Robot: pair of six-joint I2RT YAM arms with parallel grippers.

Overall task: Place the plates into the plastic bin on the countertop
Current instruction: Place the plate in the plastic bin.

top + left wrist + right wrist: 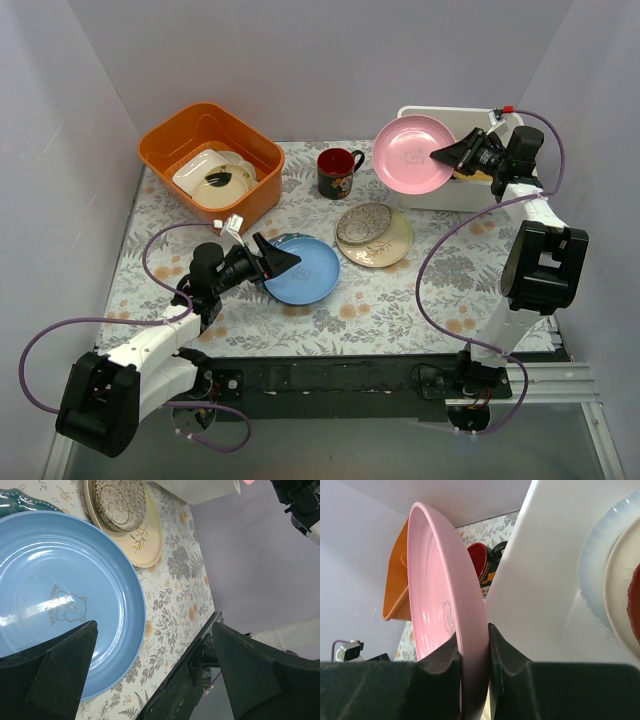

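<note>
Partly done, I judge: at upper right the right gripper [452, 155] pinches a round pink plate [410, 155] upright at the rim of the white rectangular plastic bin [455, 197], which holds several plates [615, 580], while the left gripper [283, 262], spread wide, hovers at the round blue plate [310, 272] lying centre-frame beside stacked cream [385, 250] and grey-speckled plates [365, 223].

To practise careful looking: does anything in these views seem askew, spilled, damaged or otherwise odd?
Mainly the pink plate: the right gripper pinches its rim and holds it on edge at the plastic bin, by its left rim. The grey patterned plate sits off-centre on the cream plate. Nothing looks spilled or broken.
</note>
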